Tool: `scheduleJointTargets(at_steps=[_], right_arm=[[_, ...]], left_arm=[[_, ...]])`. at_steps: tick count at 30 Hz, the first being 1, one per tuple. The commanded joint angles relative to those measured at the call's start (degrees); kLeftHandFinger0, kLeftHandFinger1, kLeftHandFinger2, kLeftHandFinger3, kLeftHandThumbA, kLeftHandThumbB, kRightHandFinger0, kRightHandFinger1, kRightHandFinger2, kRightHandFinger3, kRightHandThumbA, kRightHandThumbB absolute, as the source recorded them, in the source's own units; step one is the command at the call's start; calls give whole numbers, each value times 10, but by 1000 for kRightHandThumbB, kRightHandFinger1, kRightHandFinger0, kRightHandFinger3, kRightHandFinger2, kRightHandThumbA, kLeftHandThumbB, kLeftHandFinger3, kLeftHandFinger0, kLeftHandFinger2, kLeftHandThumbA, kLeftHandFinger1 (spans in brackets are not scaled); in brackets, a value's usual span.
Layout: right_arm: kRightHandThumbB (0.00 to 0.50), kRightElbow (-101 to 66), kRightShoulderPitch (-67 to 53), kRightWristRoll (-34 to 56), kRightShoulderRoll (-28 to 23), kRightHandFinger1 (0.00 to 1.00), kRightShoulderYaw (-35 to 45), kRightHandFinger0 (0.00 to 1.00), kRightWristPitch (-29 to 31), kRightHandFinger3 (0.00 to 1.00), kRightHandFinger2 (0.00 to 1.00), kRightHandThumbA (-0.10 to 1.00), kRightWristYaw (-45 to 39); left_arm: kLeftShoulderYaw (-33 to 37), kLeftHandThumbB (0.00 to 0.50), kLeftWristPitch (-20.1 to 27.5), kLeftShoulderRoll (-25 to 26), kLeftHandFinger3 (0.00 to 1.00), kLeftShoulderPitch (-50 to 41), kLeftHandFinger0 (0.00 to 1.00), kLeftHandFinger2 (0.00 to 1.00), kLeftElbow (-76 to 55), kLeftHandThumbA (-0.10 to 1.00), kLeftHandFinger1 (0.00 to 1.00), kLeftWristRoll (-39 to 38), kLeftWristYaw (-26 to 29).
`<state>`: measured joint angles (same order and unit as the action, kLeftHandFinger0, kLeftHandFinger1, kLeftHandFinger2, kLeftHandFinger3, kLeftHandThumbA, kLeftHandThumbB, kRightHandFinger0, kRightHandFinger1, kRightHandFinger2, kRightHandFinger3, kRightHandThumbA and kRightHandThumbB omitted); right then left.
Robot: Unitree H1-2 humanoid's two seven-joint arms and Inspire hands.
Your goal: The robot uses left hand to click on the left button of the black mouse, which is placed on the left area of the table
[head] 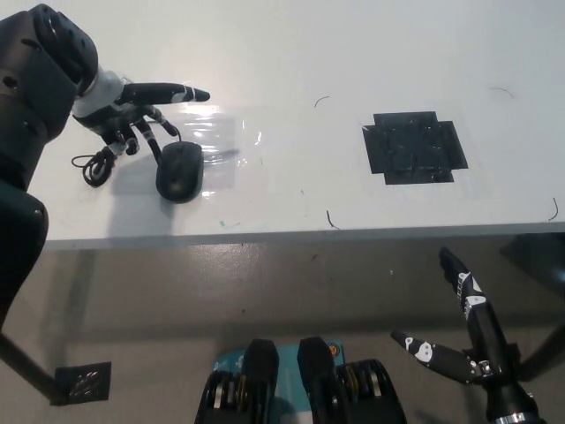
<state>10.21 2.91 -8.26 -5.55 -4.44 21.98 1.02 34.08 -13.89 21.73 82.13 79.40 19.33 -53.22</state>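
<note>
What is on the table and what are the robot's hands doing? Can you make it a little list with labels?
table: white table
mouse: black mouse on the table's left area, its cable coiled beside it
left hand: left hand over the table just behind the mouse, one finger stretched out, others curled down near the mouse; contact cannot be told
right hand: right hand low, below the table edge, open, holding nothing
other: black tape patch on the table's right part

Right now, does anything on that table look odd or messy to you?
A few things. A patch of black tape with ragged edges is stuck on the white table. The black mouse sits on a wrinkled clear sheet, its cable bunched in a loose tangle. Nothing looks spilled or broken.
</note>
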Motion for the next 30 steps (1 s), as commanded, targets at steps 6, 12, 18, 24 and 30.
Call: scheduleJointTargets(at_steps=[6, 12, 18, 24, 30], right_arm=[[176, -16, 9, 3, -3, 1000, 4, 1000, 6, 1000, 1000, 986, -3], [159, -21, 8, 4, -2, 1000, 4, 1000, 5, 1000, 1000, 968, -4], [161, -23, 8, 2, -3, 1000, 4, 998, 5, 1000, 1000, 980, -3], [161, -27, 8, -1, -4, 1000, 5, 971, 2, 1000, 1000, 993, -2], [166, -26, 8, -1, -5, 1000, 6, 945, 3, 1000, 1000, 992, -1]], left_arm=[[-13, 495, 29, 1, 901, 19, 0, 604, -1, 1000, 289, 17, 34], [-5, 500, 40, -12, 1000, 14, 0, 635, 1, 1000, 297, 29, 29], [-3, 500, 39, -19, 1000, 5, 0, 596, 1, 1000, 251, 38, 34], [-10, 500, 14, -28, 1000, -2, 0, 585, 7, 1000, 177, 37, 28], [-28, 500, -4, -26, 1000, -8, 0, 517, 14, 1000, 89, 26, 25]])
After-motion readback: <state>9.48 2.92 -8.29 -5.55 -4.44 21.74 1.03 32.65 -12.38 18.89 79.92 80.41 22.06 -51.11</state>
